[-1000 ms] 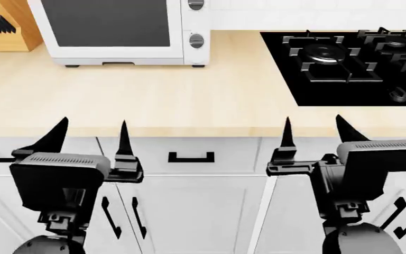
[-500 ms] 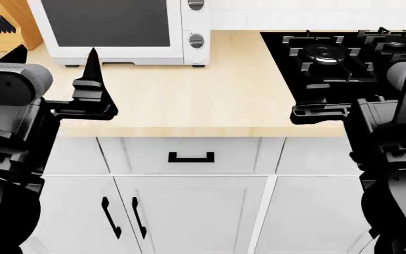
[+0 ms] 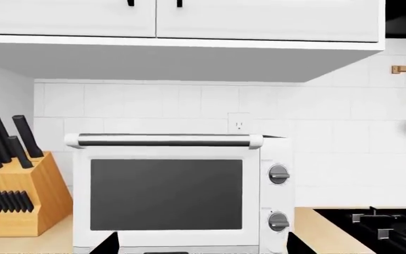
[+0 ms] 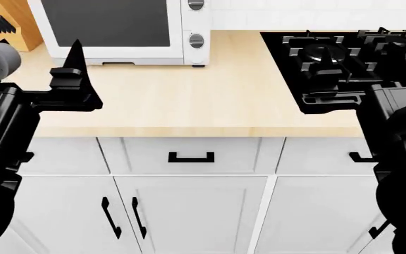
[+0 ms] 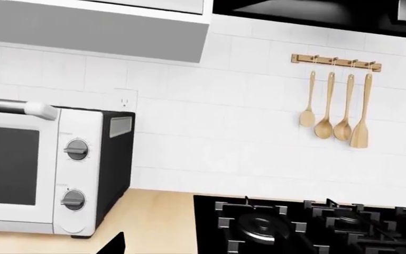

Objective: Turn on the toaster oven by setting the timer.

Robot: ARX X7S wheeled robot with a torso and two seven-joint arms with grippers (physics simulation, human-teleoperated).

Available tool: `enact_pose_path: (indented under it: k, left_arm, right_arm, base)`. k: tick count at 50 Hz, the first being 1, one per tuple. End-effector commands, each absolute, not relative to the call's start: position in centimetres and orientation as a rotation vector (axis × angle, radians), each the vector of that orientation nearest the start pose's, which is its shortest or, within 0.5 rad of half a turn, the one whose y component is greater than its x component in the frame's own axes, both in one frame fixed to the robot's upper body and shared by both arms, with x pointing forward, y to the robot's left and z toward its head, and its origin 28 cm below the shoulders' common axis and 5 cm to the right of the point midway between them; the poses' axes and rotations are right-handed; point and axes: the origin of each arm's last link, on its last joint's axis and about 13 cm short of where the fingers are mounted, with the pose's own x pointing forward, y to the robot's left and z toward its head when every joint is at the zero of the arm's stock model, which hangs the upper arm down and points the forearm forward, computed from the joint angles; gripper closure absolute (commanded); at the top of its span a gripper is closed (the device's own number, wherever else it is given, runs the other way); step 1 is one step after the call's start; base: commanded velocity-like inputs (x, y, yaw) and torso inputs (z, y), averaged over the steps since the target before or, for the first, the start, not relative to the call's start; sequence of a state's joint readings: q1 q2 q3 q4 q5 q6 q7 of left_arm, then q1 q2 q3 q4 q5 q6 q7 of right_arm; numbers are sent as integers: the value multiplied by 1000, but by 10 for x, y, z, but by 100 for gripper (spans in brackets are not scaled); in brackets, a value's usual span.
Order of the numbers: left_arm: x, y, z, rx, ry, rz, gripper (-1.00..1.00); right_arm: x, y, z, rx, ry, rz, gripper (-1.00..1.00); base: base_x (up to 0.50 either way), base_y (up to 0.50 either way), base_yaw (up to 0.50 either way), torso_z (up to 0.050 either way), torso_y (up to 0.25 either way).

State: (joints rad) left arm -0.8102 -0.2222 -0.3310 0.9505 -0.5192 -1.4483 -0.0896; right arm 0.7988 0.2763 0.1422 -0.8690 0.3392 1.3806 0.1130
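The toaster oven (image 4: 104,24) is a white box with a dark glass door at the back left of the wooden counter (image 4: 188,95). Its two grey knobs (image 4: 196,41) sit on its right side. In the left wrist view the oven (image 3: 166,193) faces me straight on, with its silver bar handle (image 3: 164,140) and upper knob (image 3: 278,174) above the lower knob (image 3: 278,221). My left gripper (image 4: 40,50) is open and empty, in front of the oven and apart from it. My right gripper (image 4: 361,71) is open and empty over the hob's front; both fingertips show in the right wrist view.
A wooden knife block (image 4: 6,26) stands left of the oven. The black gas hob (image 4: 351,58) fills the counter's right side. Wooden spoons (image 5: 333,106) hang on the tiled wall above it. An upper cabinet (image 3: 182,53) overhangs the oven. A drawer (image 4: 191,157) and doors lie below the counter.
Both arms have risen from below the counter's front edge to counter height and spread outward. The left gripper now stands in front of the oven, the right over the hob.
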Motion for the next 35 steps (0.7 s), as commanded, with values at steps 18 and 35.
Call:
enact_pose_path:
  k: [18,35]
  left_arm:
    - [209,256,273,-50,-365,-32,-100]
    - [212,256,274,-51,-356,-10,-100]
  right_arm:
    - [230,-144,267,-118,-295,-55,-100]
    - [234,-146,266,-105,-281,-62,-100]
  base:
    - [0,0,0,32,0]
    - [9,142,0,0,0]
